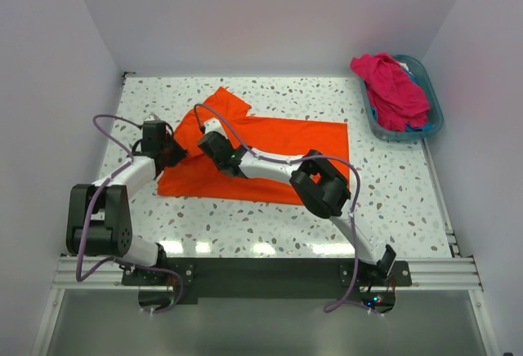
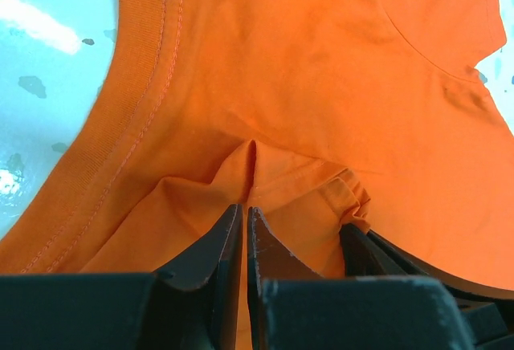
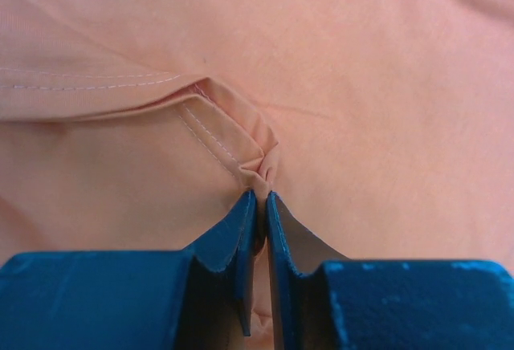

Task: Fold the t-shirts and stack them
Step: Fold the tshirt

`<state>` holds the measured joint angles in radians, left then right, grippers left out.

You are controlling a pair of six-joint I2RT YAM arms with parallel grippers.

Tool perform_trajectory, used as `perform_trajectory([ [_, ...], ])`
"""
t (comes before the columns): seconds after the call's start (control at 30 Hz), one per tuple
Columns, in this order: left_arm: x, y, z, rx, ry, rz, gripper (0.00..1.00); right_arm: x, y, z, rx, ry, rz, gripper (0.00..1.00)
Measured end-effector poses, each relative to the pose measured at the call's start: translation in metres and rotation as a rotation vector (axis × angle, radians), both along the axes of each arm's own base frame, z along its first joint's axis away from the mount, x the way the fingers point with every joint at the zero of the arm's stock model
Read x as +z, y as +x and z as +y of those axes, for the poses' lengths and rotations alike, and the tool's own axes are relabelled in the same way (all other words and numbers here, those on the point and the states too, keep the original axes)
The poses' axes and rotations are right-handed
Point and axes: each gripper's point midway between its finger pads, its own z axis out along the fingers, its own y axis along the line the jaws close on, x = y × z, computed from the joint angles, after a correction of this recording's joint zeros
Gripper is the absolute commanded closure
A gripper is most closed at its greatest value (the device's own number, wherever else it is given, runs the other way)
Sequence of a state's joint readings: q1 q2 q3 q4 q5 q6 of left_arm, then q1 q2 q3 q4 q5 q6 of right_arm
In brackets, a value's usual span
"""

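My left claw (image 2: pixel 245 210) and right claw (image 3: pixel 261 197), both nearly closed, pinch folds of the bright orange cloth t-shirt (image 1: pixel 286 137).

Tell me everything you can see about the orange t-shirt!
The orange t-shirt is bright, plain, soft-looking cloth with stitched hems. It lies spread mostly flat on the speckled table, with one sleeve sticking out toward the far side. It is not folded up yet. Near its left end, the left gripper is pinching a little ridge of cloth. Close beside it, the right gripper is pinching a bunched bit of hem.
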<state>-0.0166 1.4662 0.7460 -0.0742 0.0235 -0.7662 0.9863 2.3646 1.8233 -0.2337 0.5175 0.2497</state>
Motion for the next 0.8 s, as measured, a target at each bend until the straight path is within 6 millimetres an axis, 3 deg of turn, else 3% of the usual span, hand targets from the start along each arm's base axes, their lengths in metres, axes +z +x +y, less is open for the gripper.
perform_trajectory([
  [0.47,-0.024,-0.004,-0.009,-0.024,0.002,0.065,0.91,-0.002,-0.001,-0.006,-0.06,0.083,0.055,0.81],
  [0.67,-0.04,-0.002,-0.012,-0.03,0.002,0.104,0.9,-0.002,-0.001,-0.009,-0.072,0.096,0.063,0.69],
  [0.8,-0.037,0.012,-0.013,-0.028,-0.007,0.085,0.89,-0.001,-0.003,-0.013,-0.077,0.098,0.07,0.64],
])
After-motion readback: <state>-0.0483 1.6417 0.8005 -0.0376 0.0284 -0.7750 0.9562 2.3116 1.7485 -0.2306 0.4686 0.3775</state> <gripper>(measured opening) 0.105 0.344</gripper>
